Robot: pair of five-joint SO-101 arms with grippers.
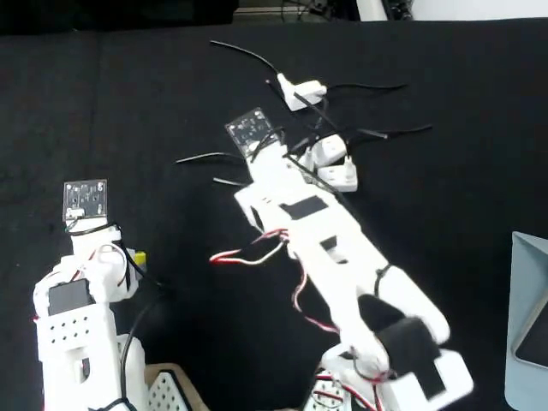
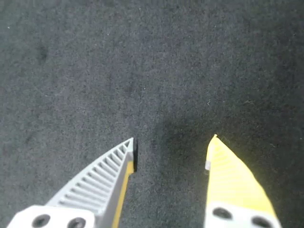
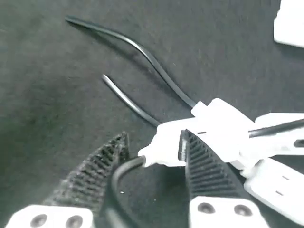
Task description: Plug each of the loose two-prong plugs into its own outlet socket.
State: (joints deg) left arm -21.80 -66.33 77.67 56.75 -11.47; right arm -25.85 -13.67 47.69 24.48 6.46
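Observation:
Several white plug and socket pieces with black cords lie in a cluster at the table's middle back: one (image 1: 301,91) farthest back, two more (image 1: 329,151) (image 1: 344,176) nearer. My right arm (image 1: 308,214) stretches over to them. In the right wrist view my right gripper (image 3: 154,137) is open, its black fingers (image 3: 204,166) on either side of the cord end of a white plug (image 3: 209,130). That plug's black cord (image 3: 124,170) curves between the fingers. A slotted white socket piece (image 3: 273,183) lies just beside it. My left gripper (image 2: 173,142) is open over bare black cloth, holding nothing.
My left arm (image 1: 81,300) stands at the front left, far from the cluster. Loose black cords (image 1: 244,53) trail across the back and left of the plugs. A grey-blue tray (image 1: 529,282) sits at the right edge. Red and white wires (image 1: 248,253) hang off the right arm.

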